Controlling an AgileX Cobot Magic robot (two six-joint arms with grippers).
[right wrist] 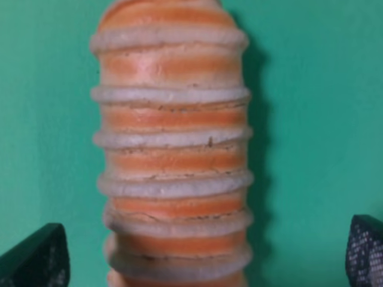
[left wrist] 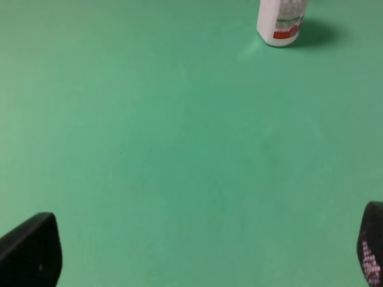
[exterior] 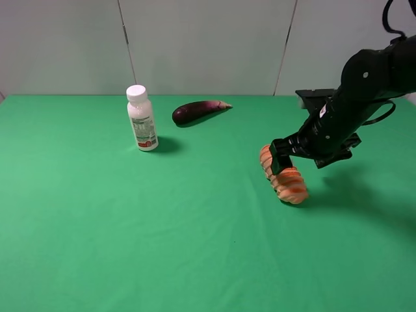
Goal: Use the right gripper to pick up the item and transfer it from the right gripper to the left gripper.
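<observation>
Item (exterior: 292, 185) lengthwise far-left to near-right, loose between wide-open right gripper (exterior: 281, 166) jaws (left gripper (left wrist: 200, 251) open too)

Ribbed roll (right wrist: 173, 149) between spread end effector fingers (right wrist: 36, 258)

— What covers the table (exterior: 130, 260)?
— A green cloth (exterior: 71, 195). On it a white bottle (exterior: 142, 120) stands upright, a purple eggplant (exterior: 197, 111) lies near it, and a ribbed orange roll (exterior: 289, 182) lies well apart.
</observation>
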